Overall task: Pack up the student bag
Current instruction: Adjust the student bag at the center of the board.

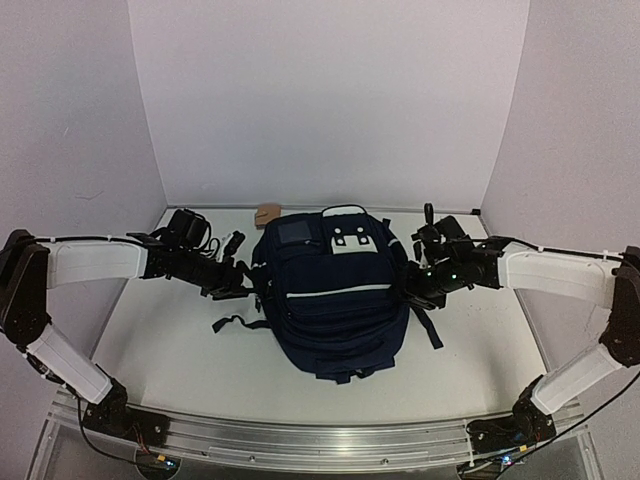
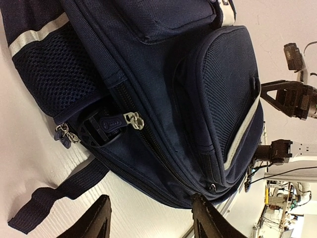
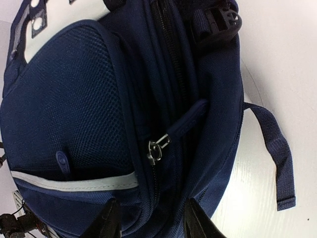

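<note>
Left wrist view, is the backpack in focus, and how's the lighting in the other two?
Left wrist view: backpack sharp, zipper pull crisp, far background soft. Right wrist view: weave sharp, table nearly washed out. Top view: even light, soft shadow under the backpack, slight wide-angle bend.

Navy student bag [image 1: 335,330] — white stripe [image 1: 340,291]

The top external camera sits high behind the rig, looking forward and down over the whole table [image 1: 160,350] from afar; the student bag [image 1: 330,300] lies mid-frame. The left wrist camera looks rightward, close against the bag's left flank; the right wrist camera looks leftward, close against its right flank; all three views share the bag.
</note>
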`<act>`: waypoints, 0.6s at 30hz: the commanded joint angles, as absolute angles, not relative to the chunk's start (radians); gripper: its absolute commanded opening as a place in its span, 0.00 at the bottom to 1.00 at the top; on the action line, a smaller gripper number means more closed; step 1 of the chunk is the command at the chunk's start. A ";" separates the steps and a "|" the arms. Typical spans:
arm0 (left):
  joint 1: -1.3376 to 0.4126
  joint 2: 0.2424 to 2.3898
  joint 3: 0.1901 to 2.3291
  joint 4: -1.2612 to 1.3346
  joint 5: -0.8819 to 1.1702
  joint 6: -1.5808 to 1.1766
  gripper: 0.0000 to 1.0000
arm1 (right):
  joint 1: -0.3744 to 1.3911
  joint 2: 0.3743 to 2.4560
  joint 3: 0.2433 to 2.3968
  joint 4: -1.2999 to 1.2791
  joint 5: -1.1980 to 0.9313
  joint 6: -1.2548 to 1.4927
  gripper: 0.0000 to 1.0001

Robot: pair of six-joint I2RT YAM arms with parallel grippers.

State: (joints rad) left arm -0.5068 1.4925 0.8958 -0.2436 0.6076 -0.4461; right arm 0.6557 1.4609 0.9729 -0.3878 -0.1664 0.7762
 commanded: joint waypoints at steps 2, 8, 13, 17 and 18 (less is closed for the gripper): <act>-0.506 1.460 0.894 -0.232 0.591 -0.449 0.55 | 0.669 1.412 1.036 -0.390 -0.133 0.784 0.39; -0.506 1.454 0.889 -0.228 0.595 -0.451 0.52 | 0.700 1.464 1.041 -0.382 -0.111 0.782 0.34; -0.507 1.443 0.882 -0.232 0.593 -0.455 0.51 | 0.703 1.511 1.037 -0.370 -0.110 0.776 0.33; -0.506 1.432 0.875 -0.235 0.591 -0.459 0.51 | 0.722 1.538 1.047 -0.370 -0.086 0.777 0.34; -0.506 1.429 0.873 -0.235 0.589 -0.460 0.51 | 0.726 1.545 1.048 -0.370 -0.082 0.779 0.34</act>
State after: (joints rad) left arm -0.5068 1.4804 0.8784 -0.2442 0.5987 -0.4516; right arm 0.7062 1.5120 1.0090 -0.3862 -0.1256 0.7795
